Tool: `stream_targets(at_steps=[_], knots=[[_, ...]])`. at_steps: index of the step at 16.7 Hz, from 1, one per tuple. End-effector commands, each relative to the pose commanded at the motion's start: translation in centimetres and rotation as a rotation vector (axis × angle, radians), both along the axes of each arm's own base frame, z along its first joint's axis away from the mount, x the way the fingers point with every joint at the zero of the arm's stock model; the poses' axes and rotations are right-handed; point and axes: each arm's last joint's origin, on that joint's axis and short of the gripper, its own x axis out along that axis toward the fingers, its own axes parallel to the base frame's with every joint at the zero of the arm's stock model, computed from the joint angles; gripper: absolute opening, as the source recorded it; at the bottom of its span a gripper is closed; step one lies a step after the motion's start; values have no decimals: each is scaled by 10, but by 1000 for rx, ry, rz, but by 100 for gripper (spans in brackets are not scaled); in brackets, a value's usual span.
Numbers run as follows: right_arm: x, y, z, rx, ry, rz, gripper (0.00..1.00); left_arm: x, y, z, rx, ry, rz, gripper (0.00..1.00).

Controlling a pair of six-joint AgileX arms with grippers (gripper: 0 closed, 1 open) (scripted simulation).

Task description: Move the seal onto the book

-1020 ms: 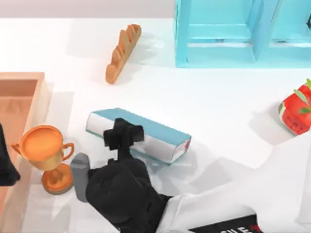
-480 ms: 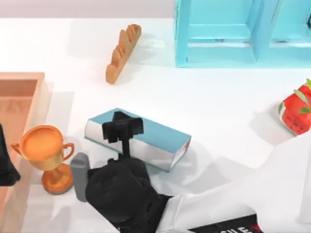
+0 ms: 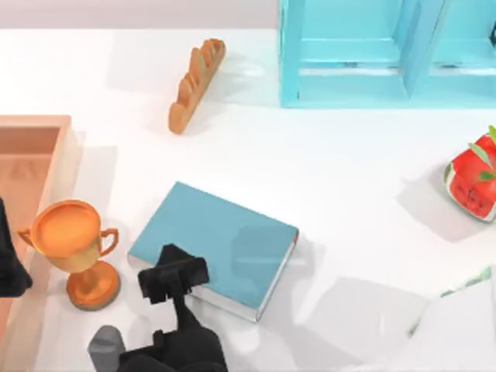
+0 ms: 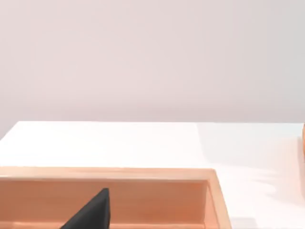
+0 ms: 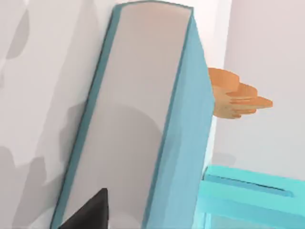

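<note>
starting from the left: the left gripper sits parked at the bench's left edge by the wooden tray; whether its jaws are open i cannot tell. beside the trophy, the right gripper hovers over the near-left corner of the book, jaws parted, holding nothing. the book lies flat, long axis slanting down-right. i can't spot the seal.

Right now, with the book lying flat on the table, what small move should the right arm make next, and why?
Probably lift the right gripper straight up, off the book. It sits over the book's near left corner with the trophy close beside, so sliding sideways risks a knock. The cover lies bare. The left gripper is parked at the table's left edge.
</note>
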Motion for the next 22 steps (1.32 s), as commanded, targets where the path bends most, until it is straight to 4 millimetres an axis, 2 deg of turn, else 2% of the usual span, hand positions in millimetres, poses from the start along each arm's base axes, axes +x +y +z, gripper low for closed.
stream_targets(at_steps=[3,6,9,13,15,18,20,22], knots=[[-43,-1,7,18,-11,-17,100,0,0,0,0,0,0,100],[-70,-6,19,60,-40,-44,100,0,0,0,0,0,0,100],[-81,-9,22,72,-54,-48,100,0,0,0,0,0,0,100],[-79,-9,21,68,-52,-51,100,0,0,0,0,0,0,100],[-71,-14,22,79,-31,-65,100,0,0,0,0,0,0,100],[-38,-37,38,154,43,-132,100,0,0,0,0,0,0,100],[-8,-63,57,252,105,-202,100,0,0,0,0,0,0,100],[21,-100,81,389,159,-280,100,0,0,0,0,0,0,100]])
